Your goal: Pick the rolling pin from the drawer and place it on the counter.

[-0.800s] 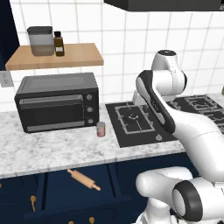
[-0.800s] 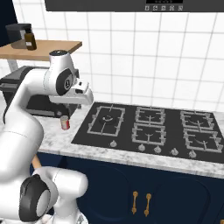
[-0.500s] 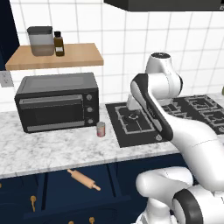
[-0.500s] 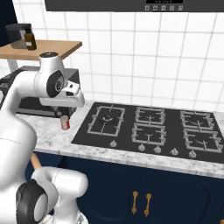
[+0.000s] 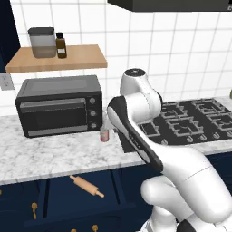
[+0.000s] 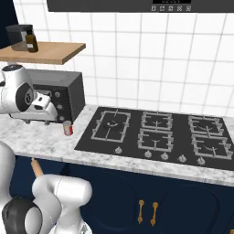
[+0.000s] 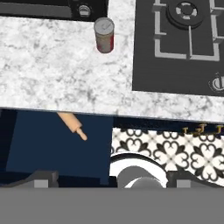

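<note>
Rolling pin [image 5: 86,186] lying slantwise in the open drawer [image 5: 59,199] — below the table [image 5: 50,154] edge, small can [image 7: 104,35] above. Jaws' spread impossible to tell.

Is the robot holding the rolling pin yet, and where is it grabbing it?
No, nothing is held. The rolling pin lies loose in the open drawer, and the tool is up above the counter.

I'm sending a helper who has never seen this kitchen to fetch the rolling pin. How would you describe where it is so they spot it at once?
Find the black toaster oven on the white-and-grey marbled stone counter. Directly below the counter's edge, the wide navy-blue drawer stands pulled open. Lying slanted on its dark floor is the slim light-brown wooden rolling pin with small tapered handles, the sole pale thing inside, unlike the small red can up on the counter.
</note>
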Controlling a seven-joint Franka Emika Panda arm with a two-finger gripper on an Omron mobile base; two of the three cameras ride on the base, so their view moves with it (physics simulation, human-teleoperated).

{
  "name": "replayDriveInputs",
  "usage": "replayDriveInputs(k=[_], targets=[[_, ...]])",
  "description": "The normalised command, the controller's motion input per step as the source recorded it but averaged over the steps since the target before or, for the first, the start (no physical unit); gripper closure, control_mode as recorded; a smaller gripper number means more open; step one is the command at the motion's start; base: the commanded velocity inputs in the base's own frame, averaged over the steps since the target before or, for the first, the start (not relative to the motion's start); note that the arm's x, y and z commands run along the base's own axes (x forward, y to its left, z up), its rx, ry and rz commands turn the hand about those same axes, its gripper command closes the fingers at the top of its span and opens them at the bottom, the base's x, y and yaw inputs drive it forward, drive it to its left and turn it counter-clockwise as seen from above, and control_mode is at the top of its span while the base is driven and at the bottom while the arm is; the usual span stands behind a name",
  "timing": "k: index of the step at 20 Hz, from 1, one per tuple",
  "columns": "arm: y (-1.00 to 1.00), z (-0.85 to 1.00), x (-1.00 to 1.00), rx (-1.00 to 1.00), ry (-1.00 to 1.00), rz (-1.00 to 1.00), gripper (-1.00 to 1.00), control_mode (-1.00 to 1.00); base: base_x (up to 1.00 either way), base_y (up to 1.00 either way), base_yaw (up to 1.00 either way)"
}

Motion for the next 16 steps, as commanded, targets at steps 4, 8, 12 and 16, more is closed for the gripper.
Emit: replayDriveInputs(k=[4, 8, 12, 16], targets=[[1.00, -0.43, -0.02, 0.00, 0.00, 0.00, -1.00, -1.00, 0.00, 0.00, 0.00], [0.78, -0.91, 0.00, 0.02, 0.00, -0.02, -1.00, -1.00, 0.00, 0.00, 0.00], [0.73, -1.00, -0.23, 0.02, 0.02, -0.02, -1.00, -1.00, 0.00, 0.00, 0.00], [0.58, -0.98, -0.47, 0.04, 0.08, 0.00, -1.00, -1.00, 0.00, 0.00, 0.00]])
